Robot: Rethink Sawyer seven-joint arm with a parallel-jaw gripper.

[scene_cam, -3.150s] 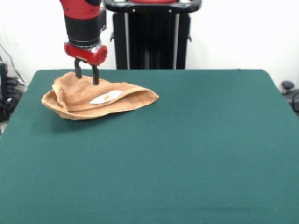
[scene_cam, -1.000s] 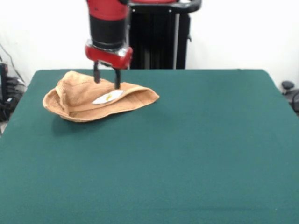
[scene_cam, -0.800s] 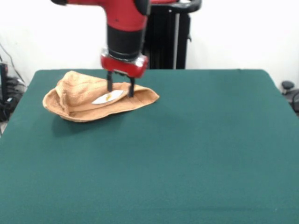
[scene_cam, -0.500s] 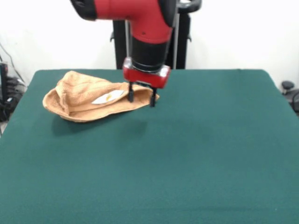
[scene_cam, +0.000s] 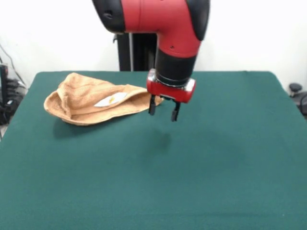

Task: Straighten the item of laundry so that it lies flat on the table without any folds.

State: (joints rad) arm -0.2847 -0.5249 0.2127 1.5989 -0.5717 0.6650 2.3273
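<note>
The item of laundry [scene_cam: 91, 103], a light orange-tan towel, lies crumpled and folded over itself at the far left of the green table [scene_cam: 201, 167]. A small white label [scene_cam: 109, 99] shows on its top. My gripper [scene_cam: 163, 111] hangs open above the table just off the towel's right tip, holding nothing. The red arm comes down to it from above.
A black pedestal [scene_cam: 139, 50] stands behind the table's far edge. Cables and dark gear sit off the table's left side [scene_cam: 5, 96], and a dark object at the right edge [scene_cam: 297, 93].
My gripper has travelled rightward and nearer along the towel, from its left hump past the label to beyond its right tip. The towel's left hump has settled slightly.
</note>
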